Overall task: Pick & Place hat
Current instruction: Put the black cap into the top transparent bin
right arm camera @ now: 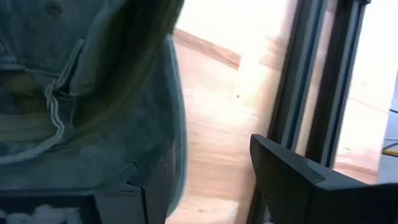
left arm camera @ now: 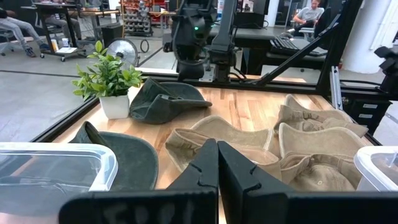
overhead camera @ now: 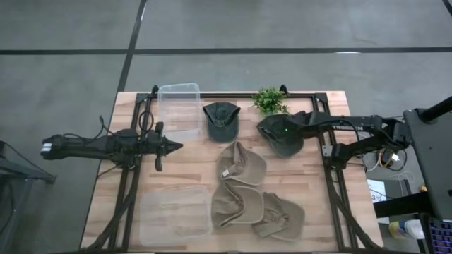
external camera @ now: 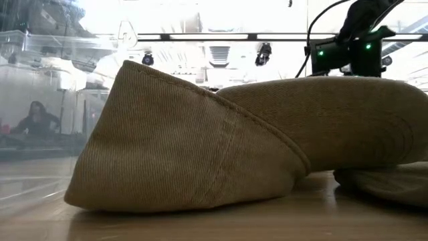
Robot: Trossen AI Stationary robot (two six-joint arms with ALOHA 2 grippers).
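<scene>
Hovering over the table's 1 o'clock area, the right gripper (overhead camera: 272, 131) sits right on a dark green hat (overhead camera: 284, 141); in its wrist view the hat's fabric (right arm camera: 93, 93) lies against one finger while the other finger (right arm camera: 298, 180) stands clear, so the jaws are spread with the hat's edge between them, not clamped. That hat lies just at 5 o'clock of the small potted plant (overhead camera: 269, 100).

A second dark green hat (overhead camera: 221, 120) lies near 12 o'clock of the table centre, just beside the upper clear plastic bin (overhead camera: 179, 106). Three tan hats are bunched from centre toward 5 o'clock: one (overhead camera: 239, 164) at centre, one (overhead camera: 229, 201) below it, one (overhead camera: 279, 215) at the far 5 o'clock end, overlapping each other. The low camera is mostly filled by a tan hat (external camera: 200, 147).

Left gripper (overhead camera: 169, 147) waits at 9 o'clock of the table, fingers (left arm camera: 202, 174) pressed together, holding nothing, between the upper bin and a second clear bin (overhead camera: 174, 212) at 7 o'clock.

People sit at desks in the room beyond (left arm camera: 308, 12).
</scene>
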